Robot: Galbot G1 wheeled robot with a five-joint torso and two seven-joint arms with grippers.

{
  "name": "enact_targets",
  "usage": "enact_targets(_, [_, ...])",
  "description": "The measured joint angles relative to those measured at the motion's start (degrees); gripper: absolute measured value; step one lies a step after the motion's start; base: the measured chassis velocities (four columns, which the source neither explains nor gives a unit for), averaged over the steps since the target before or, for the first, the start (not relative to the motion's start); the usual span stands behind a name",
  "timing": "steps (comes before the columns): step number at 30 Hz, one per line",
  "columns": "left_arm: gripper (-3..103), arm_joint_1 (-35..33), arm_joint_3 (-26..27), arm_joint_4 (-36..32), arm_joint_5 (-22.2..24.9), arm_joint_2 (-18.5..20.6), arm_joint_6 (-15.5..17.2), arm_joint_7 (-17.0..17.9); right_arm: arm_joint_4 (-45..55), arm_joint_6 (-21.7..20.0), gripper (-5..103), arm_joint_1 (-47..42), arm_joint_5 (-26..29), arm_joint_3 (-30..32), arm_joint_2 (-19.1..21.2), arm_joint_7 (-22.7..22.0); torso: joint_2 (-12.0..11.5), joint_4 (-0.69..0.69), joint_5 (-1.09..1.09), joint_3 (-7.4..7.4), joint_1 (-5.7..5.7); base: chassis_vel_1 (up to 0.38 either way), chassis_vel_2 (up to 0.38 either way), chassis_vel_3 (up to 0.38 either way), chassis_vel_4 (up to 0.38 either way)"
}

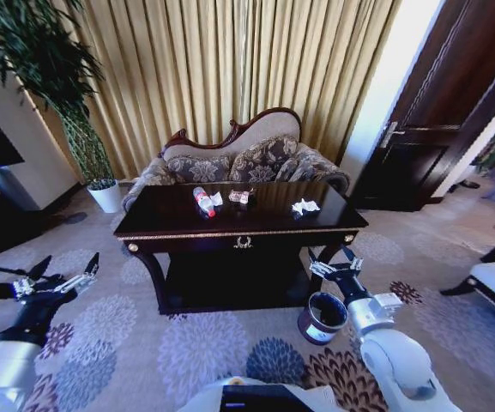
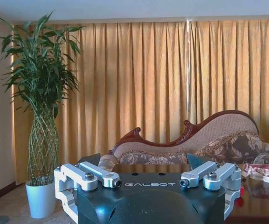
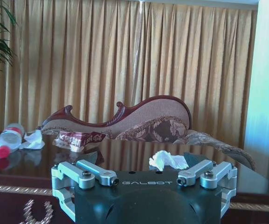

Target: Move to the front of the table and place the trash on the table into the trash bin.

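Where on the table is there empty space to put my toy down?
The table is bare along its front edge and at its left end, left of the bottle. The back middle is crowded: bottle, tissue, wrapper. Another tissue sits right.

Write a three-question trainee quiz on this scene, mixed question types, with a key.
1. True or false: the bottle stands upright on the table.
2. Which claw is nearer the trash bin? A) left claw B) right claw
3. Fill in: the tissue nearest the table's right end is coloured ____.

Key: 1 false, it lies on its side; 2 B; 3 white.
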State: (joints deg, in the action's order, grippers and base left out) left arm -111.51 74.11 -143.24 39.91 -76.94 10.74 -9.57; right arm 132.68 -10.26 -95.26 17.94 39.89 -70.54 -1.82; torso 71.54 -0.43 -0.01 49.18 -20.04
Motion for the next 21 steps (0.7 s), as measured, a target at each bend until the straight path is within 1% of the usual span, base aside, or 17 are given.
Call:
enact_targets(8, [100,0.01,-0.09,0.00,0.00,0.05,-0.05,-0.53,-0.10,0.02,100,0.00,-0.02,-0.01,0.04,0.02,0.00,0.00,0.00,0.00,0.00,-0.231,0.232,0.246,-0.217])
enact_targets(14, [100,0.03,-0.18,0.00,0.00,0.02,-0.05,-0.61,-0.37,-0.10,100,0.10,-0.53,-0.28,0.03,0.02,0.00,0.00,0.01,0.00,-0.01,-0.217,0.209,0.199,-0.204])
enact_targets(17, [100,0.11,-0.23,0.31,0.00,-0.02,-0.18,-0.60,-0.37,-0.71,100,0.21,-0.78,-0.51,0.02,0.01,-0.02,0.01,0.00,0.02,-0.06,-0.143,0.171,0.121,-0.161])
enact_targets(21, [100,0.14,-0.24,0.87,0.00,-0.05,-0.72,-0.58,-0.82,-0.28,100,0.35,-0.75,-0.68,0.08,-0.03,-0.03,0.01,0.00,0.02,-0.07,-0.009,0.020,0.020,-0.009])
